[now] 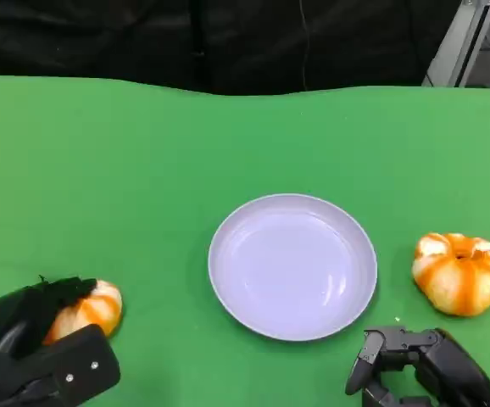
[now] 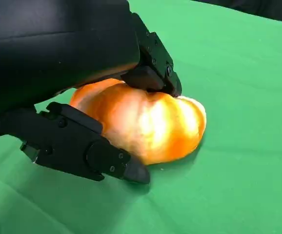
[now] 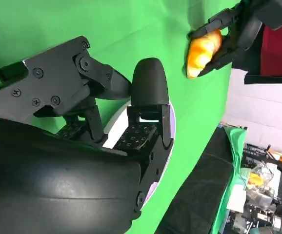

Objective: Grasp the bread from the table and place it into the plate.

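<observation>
A round orange-and-white bread lies on the green table at the lower left. My left hand is closing around it: in the left wrist view black fingers press on its top and another closes on its side, with the bread resting on the cloth. The empty lilac plate sits in the middle of the table. My right hand rests near the front edge, just right of the plate, fingers closed and holding nothing. The right wrist view shows the same bread in the distance.
A second orange-and-white bread lies to the right of the plate, just beyond my right hand. The green cloth runs back to a dark curtain. A metal frame leg stands at the far right corner.
</observation>
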Controlling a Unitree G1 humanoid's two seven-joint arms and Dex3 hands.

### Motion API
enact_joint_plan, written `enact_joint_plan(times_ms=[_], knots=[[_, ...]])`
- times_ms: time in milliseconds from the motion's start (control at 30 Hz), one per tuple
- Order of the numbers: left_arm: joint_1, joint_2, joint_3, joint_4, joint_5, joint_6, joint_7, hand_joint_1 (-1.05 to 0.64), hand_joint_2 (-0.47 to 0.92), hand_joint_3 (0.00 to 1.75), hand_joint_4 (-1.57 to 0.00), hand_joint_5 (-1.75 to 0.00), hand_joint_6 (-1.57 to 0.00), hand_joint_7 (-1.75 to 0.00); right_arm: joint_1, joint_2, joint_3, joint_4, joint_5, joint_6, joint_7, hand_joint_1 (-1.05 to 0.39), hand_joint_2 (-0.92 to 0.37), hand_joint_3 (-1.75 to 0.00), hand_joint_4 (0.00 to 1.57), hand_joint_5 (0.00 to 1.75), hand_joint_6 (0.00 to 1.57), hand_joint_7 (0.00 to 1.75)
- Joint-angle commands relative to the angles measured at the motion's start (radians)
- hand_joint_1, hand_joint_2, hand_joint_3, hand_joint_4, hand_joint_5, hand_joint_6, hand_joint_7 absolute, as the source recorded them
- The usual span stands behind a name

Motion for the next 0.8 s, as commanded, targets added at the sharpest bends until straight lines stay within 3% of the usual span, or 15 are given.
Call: enact_joint_plan(times_ms=[33, 267, 633, 800], knots=[[0.024, -0.039, -0.001, 0.009, 0.014, 0.019, 0.092, -0.16, 0.79, 0.00, -0.63, -1.63, -0.60, -1.43, -0.005, -0.014, -0.014, 0.012, 0.009, -0.010, -0.001, -0.13, -0.65, -0.90, 0.82, 1.46, 0.86, 1.13], [0.034, -0.068, 0.016, -0.009, -0.008, -0.007, 0.168, -0.27, 0.80, 0.00, -0.69, -1.74, -0.55, -1.73, -0.005, -0.009, -0.012, 0.009, 0.011, -0.005, -0.001, -0.14, -0.64, -0.90, 0.83, 1.46, 0.86, 1.13], [0.058, -0.068, 0.021, -0.019, 0.004, -0.110, 0.269, -0.15, 0.81, 0.01, -0.73, -1.75, -0.56, -1.75, -0.004, 0.002, -0.009, 0.010, 0.009, 0.001, -0.005, -0.14, -0.63, -0.92, 0.82, 1.47, 0.86, 1.11], [0.108, -0.072, 0.035, -0.158, 0.021, -0.113, 0.273, -0.18, 0.83, 0.01, -0.72, -1.75, -0.55, -1.75, 0.002, -0.002, -0.007, 0.001, 0.003, 0.000, -0.008, -0.13, -0.64, -0.92, 0.82, 1.46, 0.86, 1.11]])
